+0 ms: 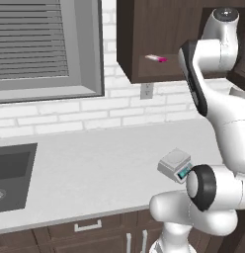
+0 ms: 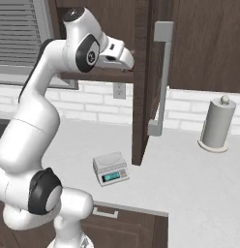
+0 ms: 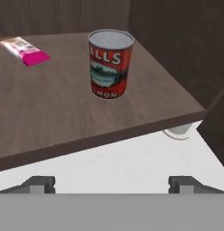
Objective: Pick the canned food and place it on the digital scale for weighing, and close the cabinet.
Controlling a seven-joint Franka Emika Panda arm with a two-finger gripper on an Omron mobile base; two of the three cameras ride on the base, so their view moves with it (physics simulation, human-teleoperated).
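- can (image 3: 110, 63) upright on cabinet shelf (image 3: 64, 122), not picked yet; pink-and-white packet (image 3: 24, 50) lies well apart from it, further back on the same shelf
- gripper (image 3: 111, 182) outside the shelf edge, facing the can, not touching it; jaws wide, nothing between them; fingertips (image 3: 38, 182) low in hand view
- in right base view the hand (image 2: 114, 53) is up at shelf height in the cabinet opening
- scale (image 2: 111, 168) on counter (image 2: 189, 184) below the cabinet, platform bare; also seen at (image 1: 176, 165) in left base view
- cabinet door (image 2: 143, 82) swung open, edge-on to camera, bar handle (image 2: 160, 77) facing right; not closed
- grey roll (image 2: 217, 123) on counter well right of the scale, not part of task
- progress: nothing done; looks like approach to grasp; left: grasp can, lift out, set on scale, shut door
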